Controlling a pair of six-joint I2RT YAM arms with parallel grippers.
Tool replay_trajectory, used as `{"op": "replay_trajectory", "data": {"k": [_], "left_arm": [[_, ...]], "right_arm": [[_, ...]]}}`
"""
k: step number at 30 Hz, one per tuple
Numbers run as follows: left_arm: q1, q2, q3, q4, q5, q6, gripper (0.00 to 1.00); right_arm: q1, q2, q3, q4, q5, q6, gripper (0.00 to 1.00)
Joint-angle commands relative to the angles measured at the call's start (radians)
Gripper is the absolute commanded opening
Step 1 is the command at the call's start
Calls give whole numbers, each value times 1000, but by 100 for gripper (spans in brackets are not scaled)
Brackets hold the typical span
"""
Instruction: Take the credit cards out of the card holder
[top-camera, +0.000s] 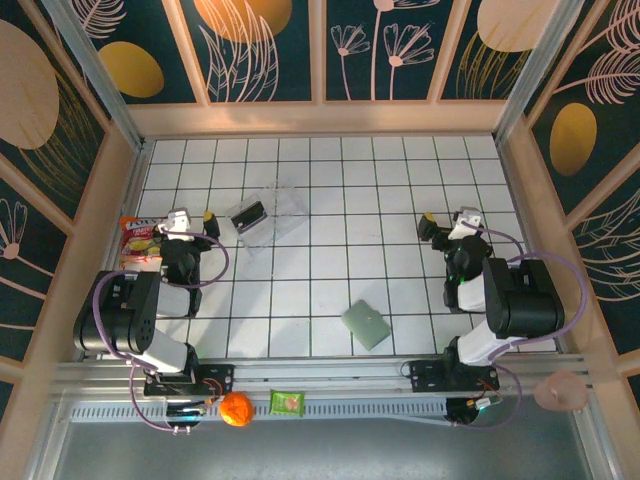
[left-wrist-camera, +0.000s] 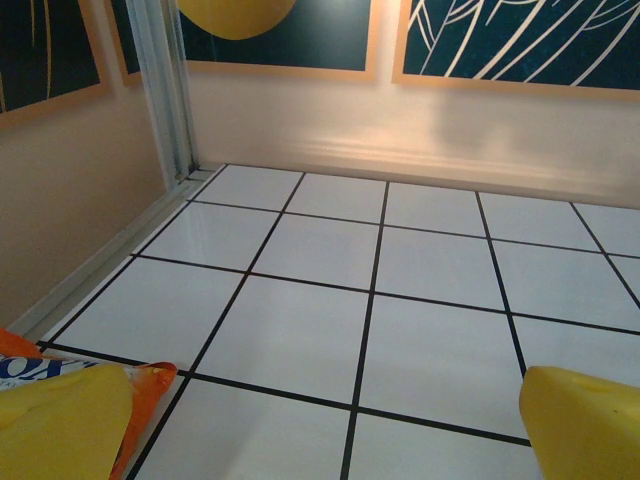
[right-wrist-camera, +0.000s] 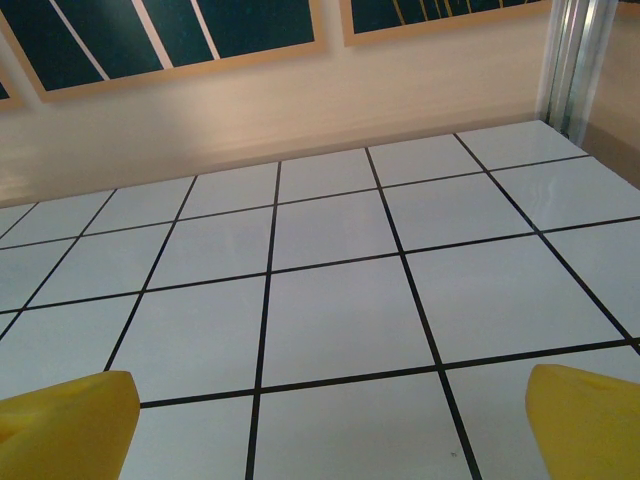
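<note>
The card holder (top-camera: 366, 324) lies folded shut on the white tiled table, grey-green side up, near the front edge and closer to the right arm. The credit cards are hidden. My left gripper (top-camera: 180, 218) is raised at the left side of the table, far from the holder. Its yellow fingers (left-wrist-camera: 60, 425) stand wide apart over bare tile, so the left gripper (left-wrist-camera: 330, 440) is open and empty. My right gripper (top-camera: 455, 218) sits at the right side, behind and to the right of the holder. In its wrist view the right gripper (right-wrist-camera: 325, 430) is open with only tile between the fingertips (right-wrist-camera: 590, 420).
A clear plastic tray (top-camera: 285, 207) with a dark object (top-camera: 247, 213) inside stands behind and right of the left gripper. An orange snack bag (top-camera: 138, 240) lies against the left wall, below the left finger. An orange ball (top-camera: 236, 409) and a green packet (top-camera: 288, 402) sit on the front rail.
</note>
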Motion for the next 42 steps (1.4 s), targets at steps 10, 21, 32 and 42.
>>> {"op": "replay_trajectory", "data": {"k": [10, 21, 32, 42], "left_arm": [[8, -1, 12, 13, 18, 7, 99], [7, -1, 16, 9, 19, 3, 99], [8, -141, 192, -406, 8, -6, 99], [8, -342, 93, -329, -206, -433, 99]], "right_arm": [[0, 1, 12, 13, 6, -18, 99], [-10, 1, 13, 10, -15, -9, 99], [-21, -70, 288, -540, -58, 4, 99], [143, -143, 409, -699, 554, 255, 99]]}}
